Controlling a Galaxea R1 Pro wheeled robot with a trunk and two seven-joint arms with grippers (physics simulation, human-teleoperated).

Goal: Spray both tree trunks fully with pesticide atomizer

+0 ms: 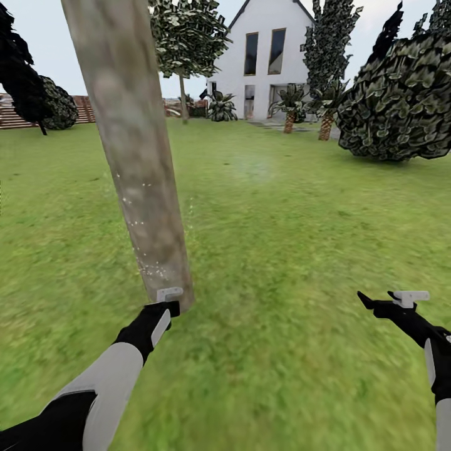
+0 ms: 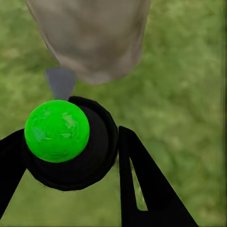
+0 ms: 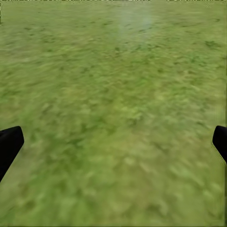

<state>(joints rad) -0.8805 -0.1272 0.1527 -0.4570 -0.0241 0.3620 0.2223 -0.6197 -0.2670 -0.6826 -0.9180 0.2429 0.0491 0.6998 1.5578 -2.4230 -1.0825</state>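
Observation:
A thick, mottled grey-brown tree trunk (image 1: 134, 156) leans up from the lawn just ahead of my left arm. Fine white specks of pesticide (image 1: 148, 257) dot its lower part. My left gripper (image 1: 165, 305) is shut on the pesticide atomizer (image 1: 169, 293), whose whitish head almost touches the trunk's base. In the left wrist view the atomizer (image 2: 92, 156) shows its bright green dot between the black fingers (image 2: 142, 189), its grey nozzle aimed at the trunk (image 2: 90, 38). My right gripper (image 1: 388, 299) hangs open and holds nothing over grass at the right, its fingertips (image 3: 9, 146) spread wide.
A big dark shrub (image 1: 401, 100) stands at the right. Small palms (image 1: 289, 116) and a white house (image 1: 269, 56) lie far ahead. A wooden fence (image 1: 15, 118) and dark bushes are at the far left. Open lawn (image 1: 269, 238) stretches right of the trunk.

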